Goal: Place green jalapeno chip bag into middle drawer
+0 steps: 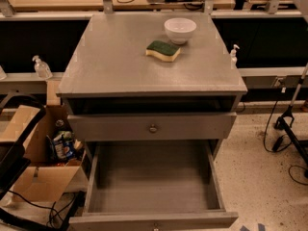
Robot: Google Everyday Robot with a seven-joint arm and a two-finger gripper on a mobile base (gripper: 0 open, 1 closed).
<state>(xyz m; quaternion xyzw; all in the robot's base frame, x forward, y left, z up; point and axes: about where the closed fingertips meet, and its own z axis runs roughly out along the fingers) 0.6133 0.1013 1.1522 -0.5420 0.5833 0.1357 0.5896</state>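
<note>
Gripper is out of shot, can't tell its grip; middle drawer (154,186) open, empty, chip bag not in yet.

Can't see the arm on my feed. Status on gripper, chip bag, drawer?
Gripper not in view. Chip bag not in view. Drawer open, no bag inside. Sponge, bowl up on top.

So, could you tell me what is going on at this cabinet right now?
Nothing is being handled in view: the gripper is out of frame, and the green jalapeno chip bag is not visible either. The middle drawer stands pulled open, its floor bare. A sponge and a white bowl sit on the cabinet top.
</note>
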